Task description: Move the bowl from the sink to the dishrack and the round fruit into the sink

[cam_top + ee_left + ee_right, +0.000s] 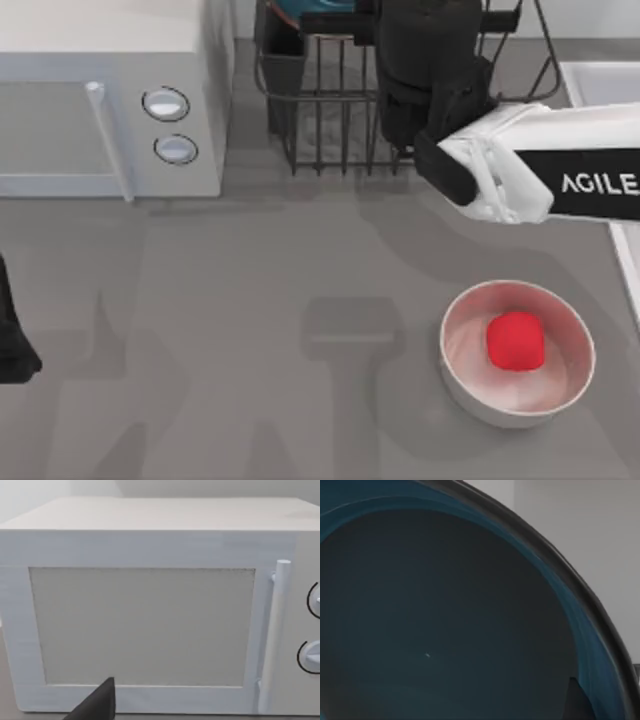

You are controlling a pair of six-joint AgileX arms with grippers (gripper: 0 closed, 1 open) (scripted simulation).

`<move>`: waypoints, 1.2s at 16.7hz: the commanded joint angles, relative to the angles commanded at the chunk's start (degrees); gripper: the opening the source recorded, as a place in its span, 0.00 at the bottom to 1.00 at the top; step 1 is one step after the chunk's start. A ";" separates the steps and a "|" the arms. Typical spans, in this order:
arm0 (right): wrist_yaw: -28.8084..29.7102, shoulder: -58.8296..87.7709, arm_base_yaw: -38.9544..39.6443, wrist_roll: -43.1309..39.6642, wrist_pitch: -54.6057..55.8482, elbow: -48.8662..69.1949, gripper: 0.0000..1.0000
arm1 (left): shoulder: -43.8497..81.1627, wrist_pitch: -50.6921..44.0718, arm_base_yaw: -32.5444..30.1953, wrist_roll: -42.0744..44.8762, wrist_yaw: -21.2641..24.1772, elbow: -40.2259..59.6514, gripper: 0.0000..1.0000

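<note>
While most of the bowl is hidden behind our right arm, a sliver of its teal rim shows at the far edge of the top view, over the dishrack. Our right wrist camera sits close against the bowl: its dark teal hollow faces that lens, with the curved rim arcing across, so the bowl appears tipped on edge rather than lying flat. A dark finger tip rises against the inside of its wall. We cannot tell how the right jaws stand, since the arm's black wrist covers them from above.

The dishrack, cut off at the top view's far edge, stands just right of the microwave, its black cup at its left corner. The right arm reaches in from the right side, its white forearm leading to the black wrist above the rack's bars.

A red fruit sits in the middle of a white bowl on the counter, nearer us and well apart from the rack. The sink is only a pale rim along the right edge.

Our left arm is parked at the left edge. Its wrist camera faces the microwave door, one dark finger showing; we cannot tell the state of those jaws either.
</note>
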 joint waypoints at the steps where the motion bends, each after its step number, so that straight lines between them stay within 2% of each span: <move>1: 0.00 0.00 0.00 0.00 0.00 0.00 0.00 | 0.00 0.00 0.00 0.00 0.00 0.00 1.00; 2: 0.00 0.00 0.00 0.00 0.00 0.00 0.00 | 0.00 0.00 0.00 0.00 0.00 0.00 1.00; 15: 0.00 0.00 0.00 0.00 0.00 0.00 0.98 | 0.00 0.00 0.00 0.00 0.00 0.00 1.00; 20: 0.00 0.00 0.00 0.00 0.00 0.00 1.00 | 0.00 0.00 0.00 0.00 0.00 0.00 1.00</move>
